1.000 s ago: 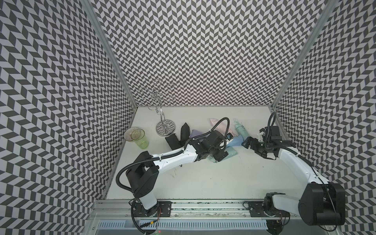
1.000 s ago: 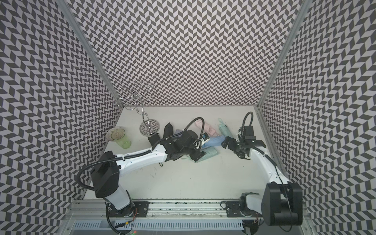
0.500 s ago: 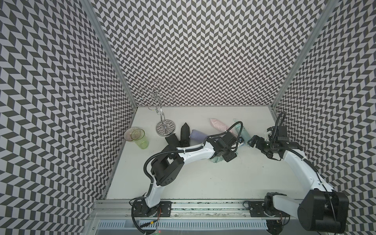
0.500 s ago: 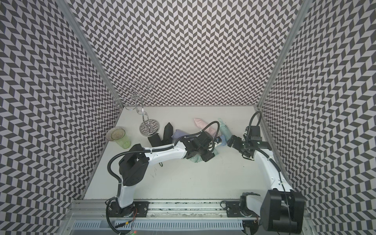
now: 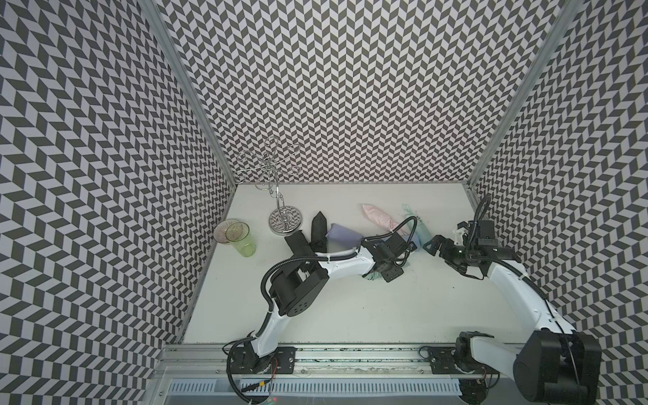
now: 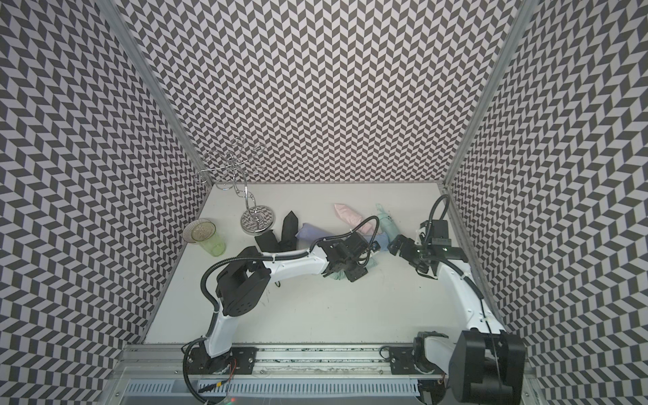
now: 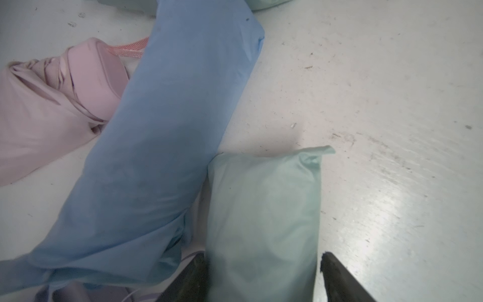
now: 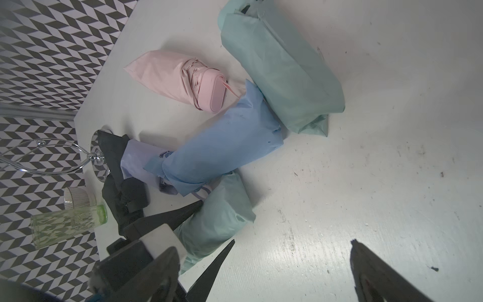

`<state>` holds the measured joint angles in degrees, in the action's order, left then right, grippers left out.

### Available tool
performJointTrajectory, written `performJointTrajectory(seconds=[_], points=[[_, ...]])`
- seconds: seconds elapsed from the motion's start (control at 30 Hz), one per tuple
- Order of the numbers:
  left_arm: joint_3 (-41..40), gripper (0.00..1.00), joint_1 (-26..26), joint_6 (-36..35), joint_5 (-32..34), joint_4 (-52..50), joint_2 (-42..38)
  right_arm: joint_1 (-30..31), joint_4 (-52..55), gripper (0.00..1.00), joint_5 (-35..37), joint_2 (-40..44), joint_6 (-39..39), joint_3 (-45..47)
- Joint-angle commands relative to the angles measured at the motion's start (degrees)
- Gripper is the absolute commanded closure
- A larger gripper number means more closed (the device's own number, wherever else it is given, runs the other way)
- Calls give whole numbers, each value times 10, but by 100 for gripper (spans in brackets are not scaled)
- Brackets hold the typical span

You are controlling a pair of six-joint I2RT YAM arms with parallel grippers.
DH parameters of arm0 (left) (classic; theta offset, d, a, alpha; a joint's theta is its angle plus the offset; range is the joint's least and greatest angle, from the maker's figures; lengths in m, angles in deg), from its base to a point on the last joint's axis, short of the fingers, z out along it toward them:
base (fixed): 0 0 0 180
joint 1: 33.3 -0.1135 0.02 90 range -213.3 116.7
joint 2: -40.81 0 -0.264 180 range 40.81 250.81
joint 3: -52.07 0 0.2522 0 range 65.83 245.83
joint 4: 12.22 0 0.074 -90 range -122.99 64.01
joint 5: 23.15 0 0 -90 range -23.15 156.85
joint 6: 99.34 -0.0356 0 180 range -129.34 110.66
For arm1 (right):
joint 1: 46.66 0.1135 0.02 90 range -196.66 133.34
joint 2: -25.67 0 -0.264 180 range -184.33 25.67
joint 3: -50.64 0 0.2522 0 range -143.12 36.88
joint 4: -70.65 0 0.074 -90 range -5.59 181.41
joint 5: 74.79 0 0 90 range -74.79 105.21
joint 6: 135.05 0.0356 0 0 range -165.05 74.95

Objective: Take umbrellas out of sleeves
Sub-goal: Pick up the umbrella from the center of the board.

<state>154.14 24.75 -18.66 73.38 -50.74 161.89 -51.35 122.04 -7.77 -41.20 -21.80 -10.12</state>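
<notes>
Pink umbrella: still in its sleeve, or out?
Partly out. The pink umbrella's handle end and wrinkled pleats stick out of the pink sleeve, which still covers the rest.

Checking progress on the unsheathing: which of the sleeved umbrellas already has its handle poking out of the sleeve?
The pink umbrella: its handle and wrist loop stick out of the pink sleeve. The light blue bundle shows only sleeve fabric.

Both arms have white link shells with bulky black joint housings and black wrists; a ribbed black cable loops along each (bases bolted to a silver rail). The fingers (image 8: pixel 371 272) are black, tapering wedges.
</notes>
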Motion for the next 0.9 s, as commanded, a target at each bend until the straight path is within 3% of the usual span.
performJointTrajectory(seconds=[0.0,0.27,0.37,0.63,0.87], points=[[19,29,1,4,14,-11,22,0,-24,0,-22,11,4,3],[39,32,-2,8,13,-18,56,2,-24,0,-28,14,6,5],[44,41,-4,9,9,-21,56,2,-25,0,-25,15,6,8],[29,81,-11,20,-5,-23,32,3,-25,0,-22,16,5,10],[33,88,-26,41,-26,-33,-17,7,-22,1,-27,17,4,-2]])
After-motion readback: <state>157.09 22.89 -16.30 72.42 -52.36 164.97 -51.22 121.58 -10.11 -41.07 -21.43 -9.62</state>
